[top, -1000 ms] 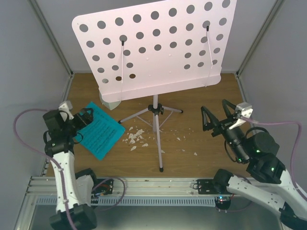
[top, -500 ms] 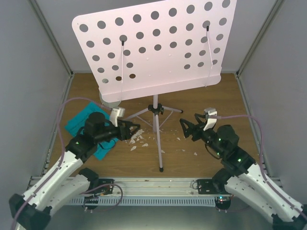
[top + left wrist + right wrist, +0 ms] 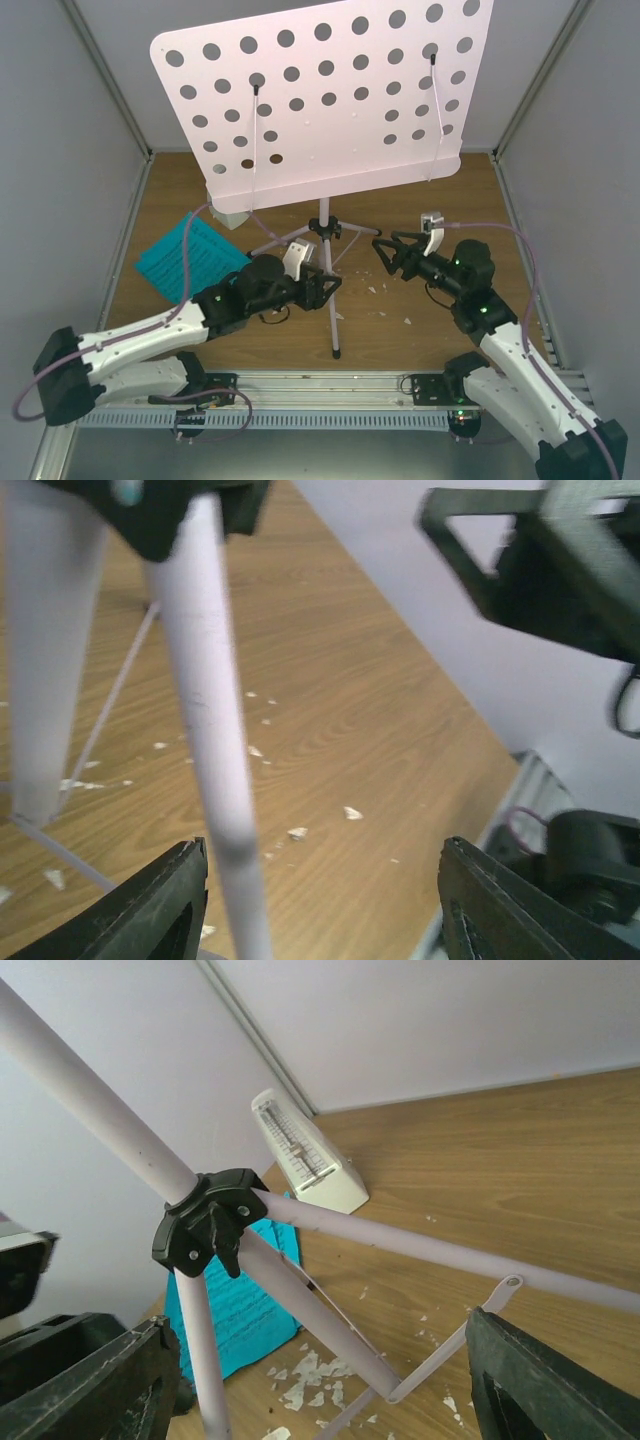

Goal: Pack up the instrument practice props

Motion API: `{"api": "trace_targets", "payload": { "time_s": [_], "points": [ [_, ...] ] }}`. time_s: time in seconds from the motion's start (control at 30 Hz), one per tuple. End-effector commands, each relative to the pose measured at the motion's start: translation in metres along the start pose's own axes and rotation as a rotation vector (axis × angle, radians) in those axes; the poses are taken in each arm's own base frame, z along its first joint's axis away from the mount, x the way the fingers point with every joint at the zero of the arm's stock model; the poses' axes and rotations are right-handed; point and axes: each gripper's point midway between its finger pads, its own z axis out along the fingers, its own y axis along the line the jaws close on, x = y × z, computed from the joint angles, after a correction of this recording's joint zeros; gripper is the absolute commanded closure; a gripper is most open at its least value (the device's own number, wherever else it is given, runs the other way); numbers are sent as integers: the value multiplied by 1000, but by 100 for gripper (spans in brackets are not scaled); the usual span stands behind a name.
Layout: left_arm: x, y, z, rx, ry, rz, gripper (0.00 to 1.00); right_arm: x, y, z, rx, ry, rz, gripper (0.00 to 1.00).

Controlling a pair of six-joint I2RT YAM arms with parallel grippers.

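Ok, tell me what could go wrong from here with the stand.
The left gripper straddles the front leg of the top-heavy music stand; a sideways nudge could tip it over. The right gripper sits near the hub too, so the two may collide. The metronome stands close to a rear leg and could get knocked.

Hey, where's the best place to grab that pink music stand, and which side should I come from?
Probably grip the music stand on its thin round centre pole, just above the black hub where the three legs meet. Come in level from the side, since the wide perforated desk overhangs it and blocks a reach from above.
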Motion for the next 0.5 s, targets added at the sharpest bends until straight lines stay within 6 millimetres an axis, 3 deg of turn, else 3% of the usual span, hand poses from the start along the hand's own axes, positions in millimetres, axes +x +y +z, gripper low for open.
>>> {"api": "trace_targets", "payload": {
  "time_s": [0.0, 0.17, 0.47],
  "points": [
    [-32, 10, 12, -125, -126, 8, 36, -21, 17, -3, -55, -43, -57, 22],
    [-31, 20, 26, -185, -109, 27, 44, -25, 18, -8, -42, -61, -81, 23],
    [-30, 29, 32, -247, -93, 50, 75, -25, 20, -13, -43, -68, -103, 26]
  ]
}}
